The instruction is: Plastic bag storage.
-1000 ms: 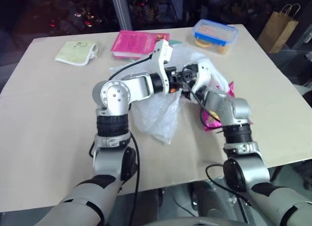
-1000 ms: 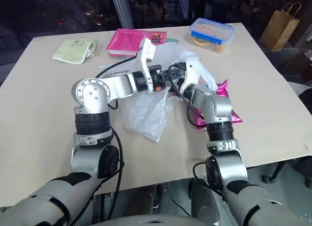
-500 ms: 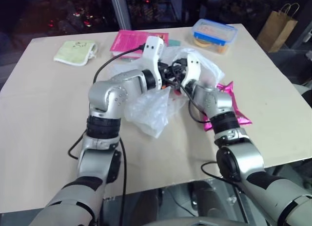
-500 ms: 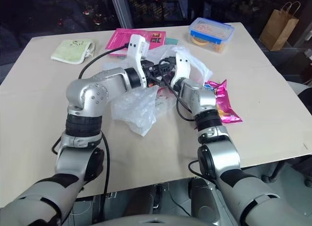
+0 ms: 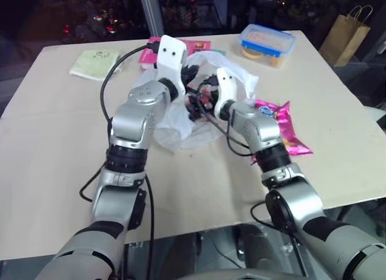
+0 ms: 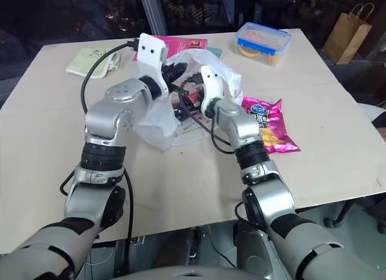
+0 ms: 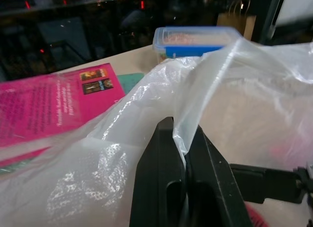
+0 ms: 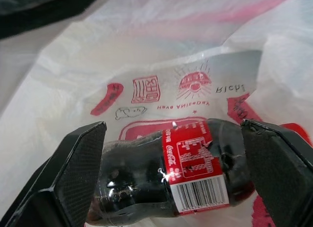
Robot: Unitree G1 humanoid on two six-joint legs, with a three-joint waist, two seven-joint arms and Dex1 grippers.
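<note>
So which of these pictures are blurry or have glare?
Left wrist view: the fingers pinching the bag are soft, being very close. Right wrist view: small highlights glint on the dark bottle. Eye views: the table is evenly lit, the background dark.

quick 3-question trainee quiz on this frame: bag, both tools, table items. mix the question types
1. True or false: the left tool is shut on a fold of the plastic bag.
2. What lies between the right tool's open fingers? A) green cloth B) dark cola bottle with a red label C) pink book
3. Fill in: the clear box with the blue lid sits at the table's far ___ corner, by the robot's sides.

Key
1. True: its fingers pinch the film.
2. B: the bottle lies across the gap, against the bag's red print; whether the fingers touch it is unclear.
3. right
</note>
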